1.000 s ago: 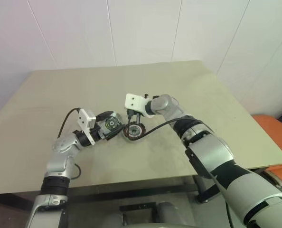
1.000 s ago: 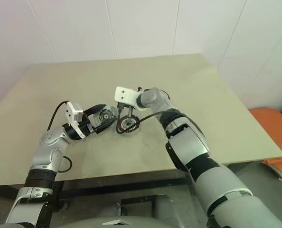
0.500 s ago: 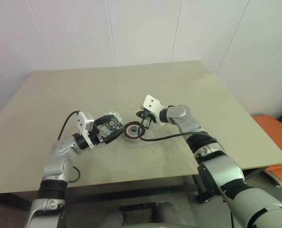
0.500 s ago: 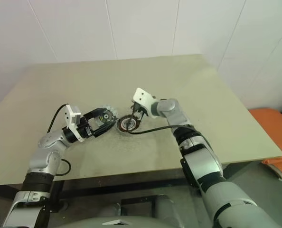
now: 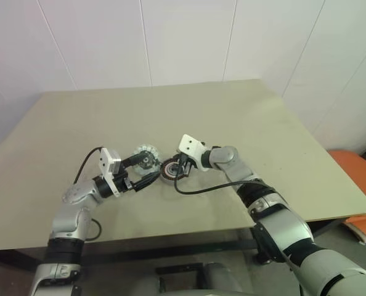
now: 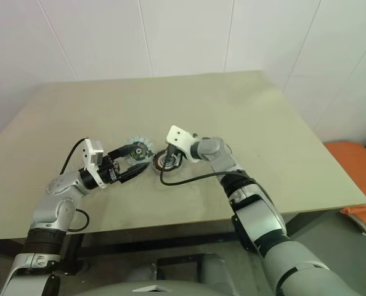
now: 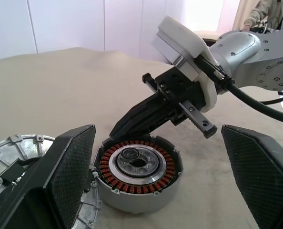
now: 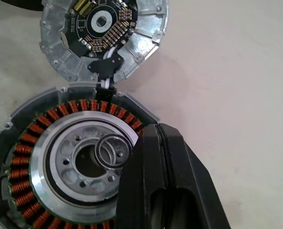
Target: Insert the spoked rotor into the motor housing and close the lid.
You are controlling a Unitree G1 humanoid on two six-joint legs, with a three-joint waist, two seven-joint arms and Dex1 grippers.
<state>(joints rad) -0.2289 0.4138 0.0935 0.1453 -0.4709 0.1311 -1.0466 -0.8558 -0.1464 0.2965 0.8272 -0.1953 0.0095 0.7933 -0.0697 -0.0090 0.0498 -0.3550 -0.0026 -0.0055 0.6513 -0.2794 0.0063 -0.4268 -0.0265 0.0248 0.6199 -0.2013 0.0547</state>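
The spoked rotor (image 8: 44,138), a ring of copper windings, sits inside the round silvery-grey motor housing (image 7: 132,200) near the middle of the table. The lid (image 8: 141,36), with a circuit board on its inner face, lies swung open on a hinge beside the housing. My right gripper (image 8: 158,129) is shut and empty, its tip at the housing's rim on the side away from the left arm. My left gripper (image 5: 149,168) is open wide, one pad (image 7: 70,176) at the housing and over the lid, the other pad (image 7: 258,176) well clear of it.
The tan table (image 5: 251,117) has free room all round the housing. A black cable (image 5: 201,188) loops from the right wrist back to the right arm. An orange seat (image 5: 355,166) stands past the table's right edge. A person (image 7: 263,12) stands far behind.
My right arm has sunk towards the table and its shut gripper now lies lower, tip against the housing's rim. The left gripper stays open beside the housing.
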